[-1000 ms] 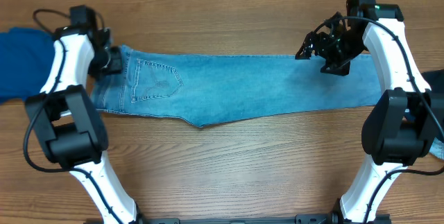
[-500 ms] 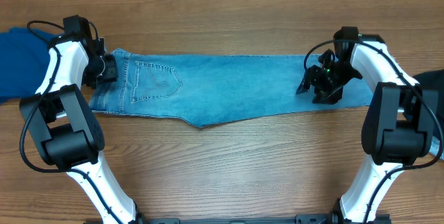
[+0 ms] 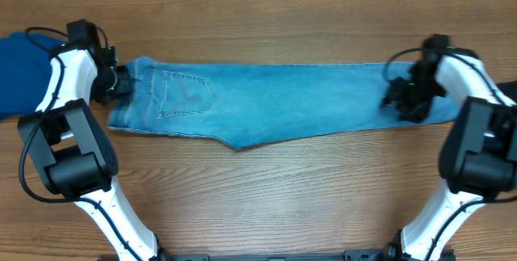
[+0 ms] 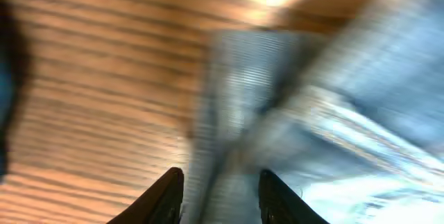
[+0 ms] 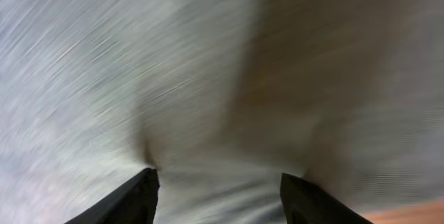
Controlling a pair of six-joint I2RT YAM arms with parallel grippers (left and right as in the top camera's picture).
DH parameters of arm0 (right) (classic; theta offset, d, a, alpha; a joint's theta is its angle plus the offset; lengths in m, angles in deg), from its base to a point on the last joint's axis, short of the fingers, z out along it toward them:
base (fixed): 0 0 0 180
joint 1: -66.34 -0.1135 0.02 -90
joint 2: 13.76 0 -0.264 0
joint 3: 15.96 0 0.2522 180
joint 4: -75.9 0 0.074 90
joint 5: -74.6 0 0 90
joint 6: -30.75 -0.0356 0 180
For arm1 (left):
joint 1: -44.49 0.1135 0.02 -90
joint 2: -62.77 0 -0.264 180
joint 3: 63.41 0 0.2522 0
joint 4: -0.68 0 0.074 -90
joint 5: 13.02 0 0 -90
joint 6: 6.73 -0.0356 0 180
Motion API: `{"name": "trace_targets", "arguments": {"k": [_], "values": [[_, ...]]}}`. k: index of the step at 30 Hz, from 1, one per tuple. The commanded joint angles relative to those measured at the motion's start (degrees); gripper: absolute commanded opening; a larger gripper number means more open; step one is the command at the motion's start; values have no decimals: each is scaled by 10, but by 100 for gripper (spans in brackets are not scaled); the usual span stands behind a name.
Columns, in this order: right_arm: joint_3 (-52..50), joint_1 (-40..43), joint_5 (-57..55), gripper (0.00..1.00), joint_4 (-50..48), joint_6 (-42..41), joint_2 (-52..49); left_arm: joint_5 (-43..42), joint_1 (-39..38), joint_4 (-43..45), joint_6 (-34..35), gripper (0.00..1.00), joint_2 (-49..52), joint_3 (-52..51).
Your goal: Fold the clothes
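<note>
– Grippers first: left gripper (image 3: 119,83)?
– Fingers (image 4: 166,195) apart by a narrow gap, a blurred fold of denim running up into it. Clamped or only straddling: cannot tell through the smear. From overhead, parked at the waistband (image 3: 139,91), frame left.
– And right gripper (image 3: 408,99)?
– Fingers (image 5: 132,200) part open, any pinch unclear, pale denim streaked beneath. Hovering or touching: too blurred to say. From overhead, set over the leg end, frame right.
– Now the jeans (image 3: 275,103)?
– Flat on the table (image 3: 258,204), stretched left to right across the middle of the frame, long axis straight from one gripper to the other. Pocket (image 3: 184,93) at left, legs seemingly doubled lengthwise toward the right, crotch (image 3: 234,141) poking toward the bottom of the frame.
– So, next fold?
– Probably end over end along that axis. Each gripper already at its own end, with cloth reaching inward from both: rightward from the left one, leftward from the right one. Right nearer the hems, left nearer the waistband.
– Room?
– Bare wood above and below the jeans, enough for a sweep across the middle. At far left, royal-blue garment (image 3: 20,71) heaped just behind the left gripper; worth avoiding on any outward pull. Hems hidden under the right arm (image 3: 464,67), far right edge crowded.
</note>
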Motion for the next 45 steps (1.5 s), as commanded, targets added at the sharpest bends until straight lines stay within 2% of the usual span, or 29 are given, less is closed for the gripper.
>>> {"name": "trace_targets", "arguments": {"k": [1, 6, 11, 15, 23, 28, 33, 39, 45], "values": [[-14, 88, -99, 61, -19, 2, -2, 16, 17, 0, 3, 39, -15, -5], [-14, 116, -53, 61, -36, 45, -2, 16, 17, 1, 3, 39, -15, -5], [-12, 95, -4, 73, -36, 53, -2, 5, 17, 1, 3, 36, -15, -5], [-7, 68, 6, 79, -35, 70, -2, -59, 17, -5, 3, 36, -22, 2], [78, 22, 83, 90, -21, 78, 27, -152, -24, -37, -27, 41, -124, 26], [113, 15, 138, 92, -16, 78, 67, -150, -73, -49, -28, 45, -164, 26], [119, 13, 171, 94, -4, 78, 102, -133, -114, -42, -17, 47, -141, -5], [119, 13, 178, 94, 25, 79, 111, -136, -123, 8, 24, 40, -61, -70], [119, 13, 183, 94, 31, 78, 111, -120, -123, 32, 19, 40, -10, -82]]}}
